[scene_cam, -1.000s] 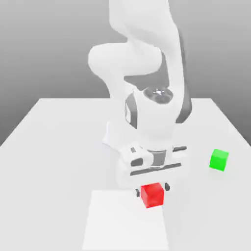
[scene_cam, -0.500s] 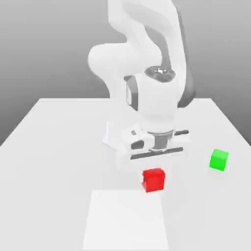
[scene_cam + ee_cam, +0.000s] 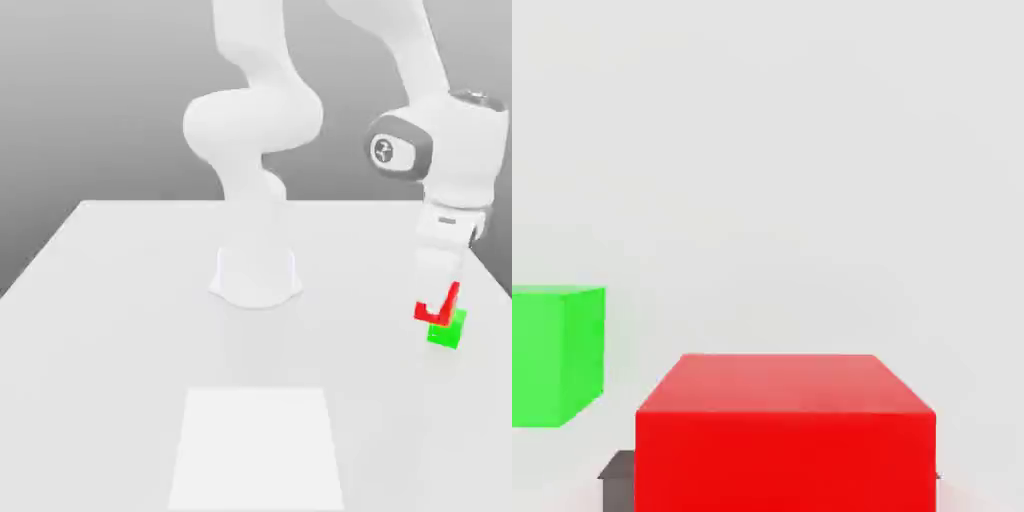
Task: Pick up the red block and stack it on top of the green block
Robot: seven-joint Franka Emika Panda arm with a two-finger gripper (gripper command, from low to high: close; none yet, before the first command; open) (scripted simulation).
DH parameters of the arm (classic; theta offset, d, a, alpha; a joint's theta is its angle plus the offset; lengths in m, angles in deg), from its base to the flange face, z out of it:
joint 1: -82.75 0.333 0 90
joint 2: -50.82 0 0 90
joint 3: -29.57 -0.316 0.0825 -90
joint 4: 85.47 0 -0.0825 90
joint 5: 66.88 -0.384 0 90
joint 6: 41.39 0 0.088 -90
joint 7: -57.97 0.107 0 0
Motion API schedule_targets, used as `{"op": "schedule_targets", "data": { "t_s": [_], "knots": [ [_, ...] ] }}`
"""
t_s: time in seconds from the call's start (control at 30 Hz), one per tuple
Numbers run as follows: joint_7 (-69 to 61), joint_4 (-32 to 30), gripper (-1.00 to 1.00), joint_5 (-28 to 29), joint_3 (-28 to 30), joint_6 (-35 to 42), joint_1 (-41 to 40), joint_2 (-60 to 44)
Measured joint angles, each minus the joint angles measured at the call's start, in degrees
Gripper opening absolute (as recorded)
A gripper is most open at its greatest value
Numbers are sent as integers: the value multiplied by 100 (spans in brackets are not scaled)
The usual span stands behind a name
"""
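Note:
My gripper [image 3: 438,299] is shut on the red block [image 3: 430,313], a small glossy red cube held off the table at the exterior view's right. The white hand covers part of it. Just below it, the green block [image 3: 448,333] rests on the white table [image 3: 140,300], and the red cube overlaps its upper edge in the exterior view. I cannot tell whether the two touch. In the hand view the red block [image 3: 787,430] sits close between the jaws, with the green block [image 3: 552,355] off to one side on the table.
The arm's round white base [image 3: 256,276] stands at the table's middle. A paler square patch [image 3: 258,445] lies on the surface near the front edge. The table's right edge runs close behind the green block.
The gripper closed on the red block near the front middle, lifted it, and swung it to the exterior view's right, over the green block. The green block has not moved.

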Motion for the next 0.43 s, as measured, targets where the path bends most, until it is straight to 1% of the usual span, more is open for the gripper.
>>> {"op": "schedule_targets", "data": {
  "t_s": [0.07, 0.13, 0.2, 0.3, 0.33, 0.43],
  "knots": [
    [-199, 26, -100, -99, -204, 96, 339, 79],
    [-199, 45, -100, -10, -340, -62, 441, -98],
    [6, 57, -100, 305, -411, -408, 363, -473],
    [584, 82, -100, 1129, -237, -983, 351, -1126],
    [785, 93, 100, 1414, -108, -1142, 400, -1313],
    [785, 93, 100, 1414, -108, -1142, 399, -1313]
  ]
}}
